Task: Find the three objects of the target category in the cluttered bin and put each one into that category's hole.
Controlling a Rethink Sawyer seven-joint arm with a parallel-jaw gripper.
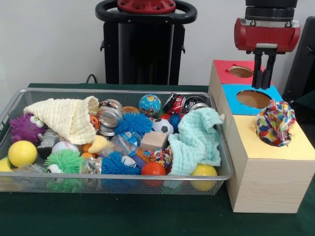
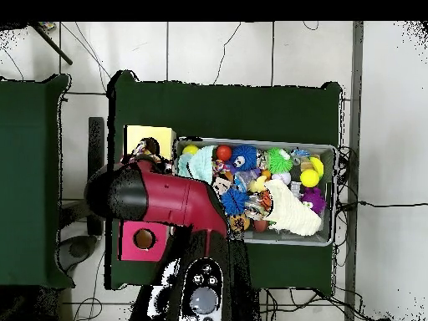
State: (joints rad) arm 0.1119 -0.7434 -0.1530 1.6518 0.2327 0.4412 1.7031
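The wire mesh bin [image 1: 118, 177] fills the left of the table, full of toys; it also shows in the overhead view [image 2: 333, 194]. One multicoloured cloth sits in the hole of the yellow-topped box [image 1: 246, 135], sticking well out of it; overhead it lies [image 2: 147, 151] on the yellow top [image 2: 149, 134]. A second multicoloured cloth [image 1: 160, 157] lies half buried near the bin's front, beside the mint cloth. My gripper [image 1: 262, 78] hangs empty above the blue and red boxes, behind the yellow one, fingers close together. In the overhead view the arm hides it.
The blue-topped box [image 1: 231, 91] and red-topped box [image 1: 224, 66] stand behind the yellow one. The bin holds a cream cloth [image 1: 69, 118], a mint cloth [image 1: 197, 140], blue spiky balls [image 1: 133, 123], a wooden block [image 1: 153, 140] and sports balls.
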